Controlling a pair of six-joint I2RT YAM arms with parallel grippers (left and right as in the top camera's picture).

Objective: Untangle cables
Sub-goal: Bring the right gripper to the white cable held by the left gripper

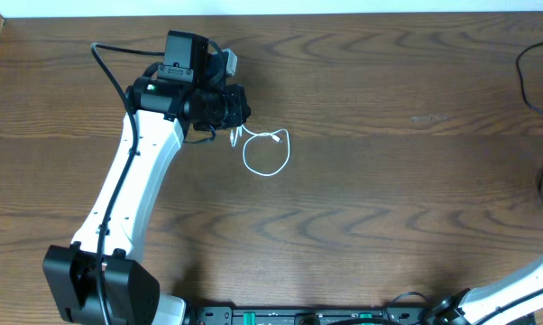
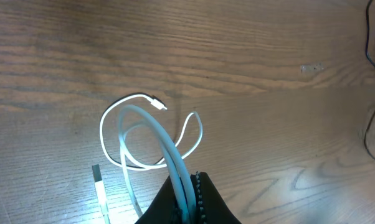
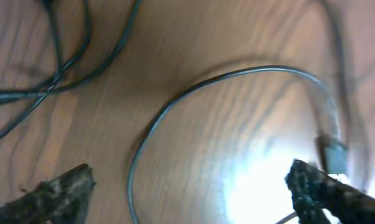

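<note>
The white cable point(image 1: 268, 153) hangs in a small loop above the wooden table, right of my left gripper point(image 1: 233, 117). In the left wrist view my left gripper point(image 2: 190, 200) is shut on two strands of the white cable point(image 2: 151, 127). One small plug point(image 2: 158, 104) is at the loop's top, and another flat end point(image 2: 98, 182) hangs to the left. The black cable point(image 1: 529, 79) sits at the far right edge. My right gripper point(image 3: 189, 174) hangs wide open over a loop of the black cable point(image 3: 237, 76), whose plug point(image 3: 334, 153) lies beside the right finger point(image 3: 318, 186). It grips nothing.
The table's far edge point(image 1: 271, 13) runs along the top. The left arm point(image 1: 132, 190) crosses the left side, with its own thick black wire point(image 1: 109, 65) above it. Only part of the right arm point(image 1: 519, 287) shows at the bottom right.
</note>
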